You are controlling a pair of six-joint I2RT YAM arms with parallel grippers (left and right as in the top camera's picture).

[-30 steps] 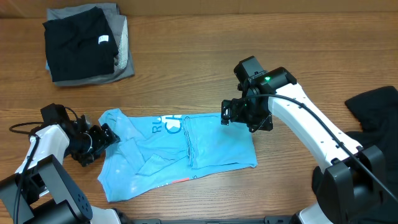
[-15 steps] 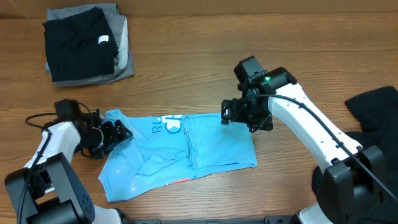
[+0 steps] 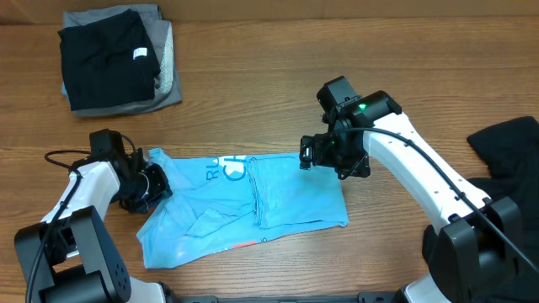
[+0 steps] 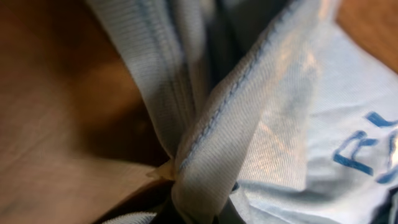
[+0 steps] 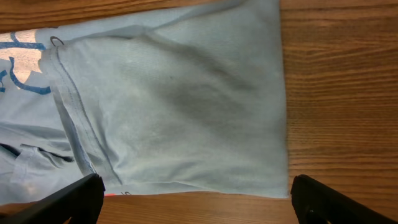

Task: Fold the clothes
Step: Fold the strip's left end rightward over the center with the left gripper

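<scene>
One light-blue T-shirt point(image 3: 295, 198) — left gripper point(image 3: 152, 181) pinches its edge, right gripper point(image 5: 196, 198) gapes wide above it.

Robotics lab, wood table point(image 3: 253, 109), white robot arm point(image 3: 414, 162)

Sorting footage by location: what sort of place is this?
Probably a robot lab bench, not a home: two robot arms at a wooden table, one T-shirt spread out, folded clothes stacked aside.

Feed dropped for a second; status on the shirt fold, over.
Left gripper shut on left edge of light-blue T-shirt. Right gripper open, over the shirt's right half, holding nothing. Folded black and grey stack far left, not in the way.
</scene>
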